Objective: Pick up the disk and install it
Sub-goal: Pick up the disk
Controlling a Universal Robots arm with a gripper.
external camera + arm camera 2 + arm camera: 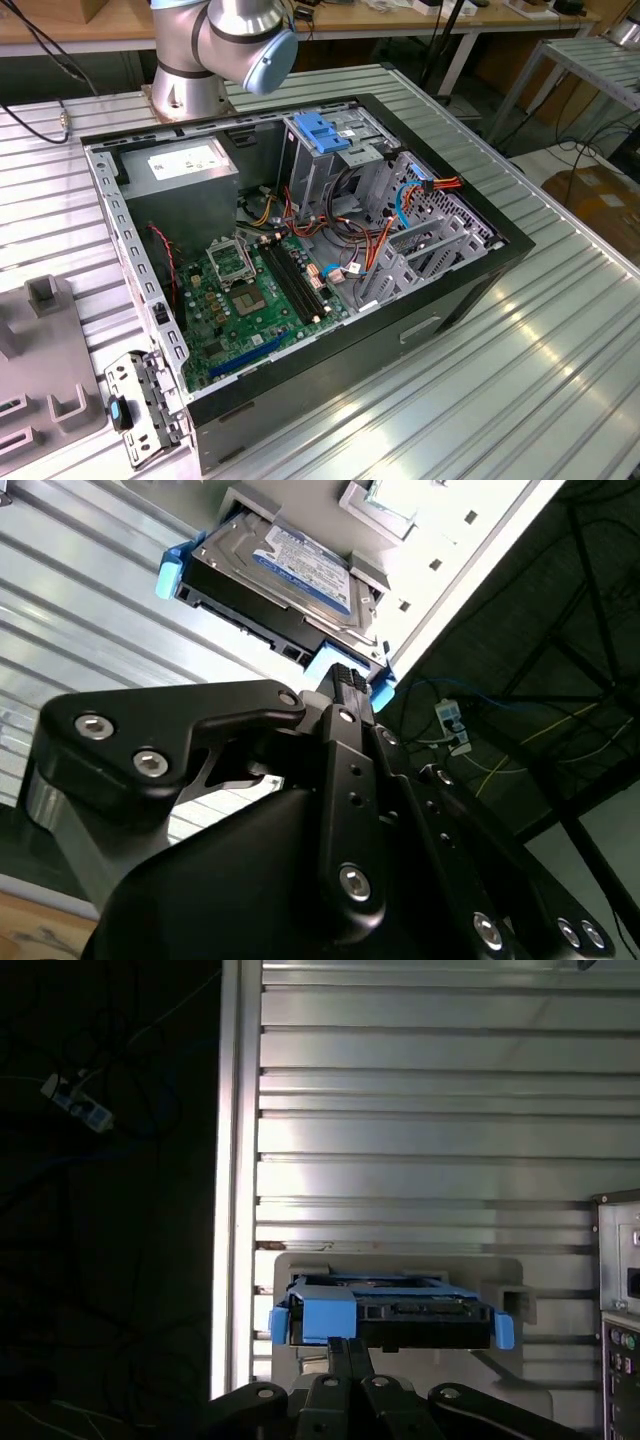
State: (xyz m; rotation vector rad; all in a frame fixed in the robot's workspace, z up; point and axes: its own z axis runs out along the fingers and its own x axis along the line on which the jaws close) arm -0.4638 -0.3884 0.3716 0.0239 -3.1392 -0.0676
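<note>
Blue-railed disk (410,1320) in grey holder (395,1263), hand (348,1344) just beside, ribbed table (420,1110) around.

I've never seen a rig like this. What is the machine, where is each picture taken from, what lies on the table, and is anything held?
The machine is one robot arm. The exterior view, from a camera off the arm, shows its base joints beyond an open computer case lying on a ribbed metal table. Inside the case are a green motherboard, a grey power-supply box and a blue-topped drive cage. The two wrist views come from cameras riding on the arm, looking past its black gripper. Both show the disk, a hard drive with blue side rails, sitting in a grey holder on the table. The gripper is at the disk's near blue edge; whether it grips the disk cannot be told.
</note>
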